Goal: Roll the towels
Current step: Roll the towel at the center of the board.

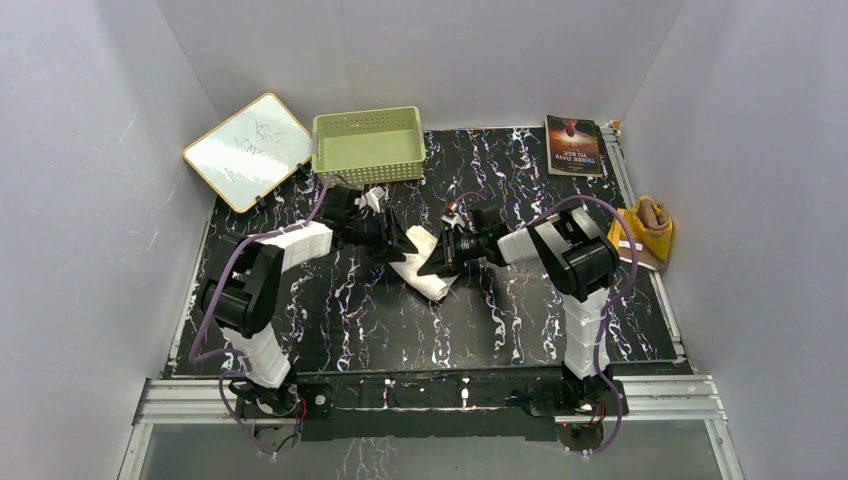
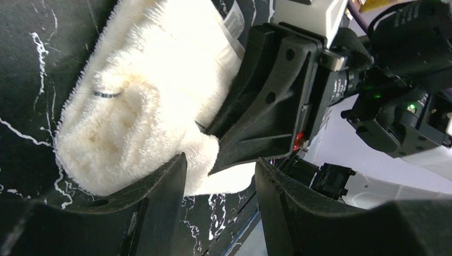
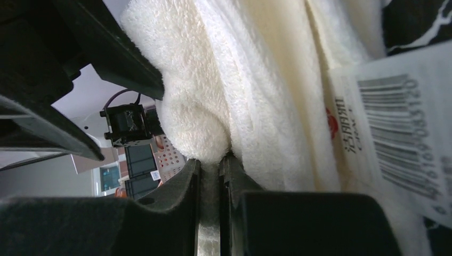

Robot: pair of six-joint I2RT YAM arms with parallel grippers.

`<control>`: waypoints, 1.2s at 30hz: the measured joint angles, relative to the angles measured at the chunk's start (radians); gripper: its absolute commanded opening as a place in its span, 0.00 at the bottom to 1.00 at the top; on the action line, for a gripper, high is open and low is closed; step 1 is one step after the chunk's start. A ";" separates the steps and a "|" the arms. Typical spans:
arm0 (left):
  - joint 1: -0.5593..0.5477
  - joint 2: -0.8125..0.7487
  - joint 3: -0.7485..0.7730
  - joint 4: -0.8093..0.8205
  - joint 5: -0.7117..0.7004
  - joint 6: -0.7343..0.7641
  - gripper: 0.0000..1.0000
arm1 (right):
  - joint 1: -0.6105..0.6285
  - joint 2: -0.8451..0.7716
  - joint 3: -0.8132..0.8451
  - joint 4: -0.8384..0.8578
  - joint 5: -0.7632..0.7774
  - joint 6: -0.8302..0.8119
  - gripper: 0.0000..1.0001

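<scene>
A cream-white terry cloth towel (image 1: 428,268) is lying near the middle of the black, white-veined marble-pattern tabletop (image 1: 520,330). It is folded into a thick, loosely rolled strip running diagonally, and both arms are meeting over it. The right gripper (image 3: 210,162) is reaching in from the right side, its two black fingers (image 3: 176,213) pressed almost together and pinching a thin fold of the towel's edge between them. A white printed label with a barcode (image 3: 394,133) is showing on the cloth just beside that grip.

The left gripper (image 2: 219,162) is coming in from the left side, facing the right gripper. Its fingers (image 2: 160,197) are standing apart with a clear gap between them. A plump bulge of the towel is touching the tip of one finger. The other finger seems to be standing clear of the cloth, though the right gripper's black body is crowding that part of the left wrist view.

A yellow bag with brown things in it is sitting bunched at the right edge of the tabletop, well apart from both grippers. A pale green perforated plastic basket (image 1: 368,145) is standing at the far edge, with a wood-framed whiteboard (image 1: 248,150) leaning at the far left corner. A dark paperback book (image 1: 574,146) is lying towards the far right corner.
</scene>
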 measured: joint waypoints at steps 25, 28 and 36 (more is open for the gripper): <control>-0.009 0.201 0.140 0.030 -0.016 0.027 0.43 | 0.103 -0.419 0.013 -0.456 0.642 -0.531 0.43; -0.010 0.201 0.140 0.028 -0.017 0.029 0.43 | 0.171 -0.510 -0.011 -0.455 0.732 -0.597 0.43; -0.010 0.206 0.150 0.013 -0.018 0.036 0.43 | 0.293 -0.473 0.007 -0.468 0.867 -0.696 0.43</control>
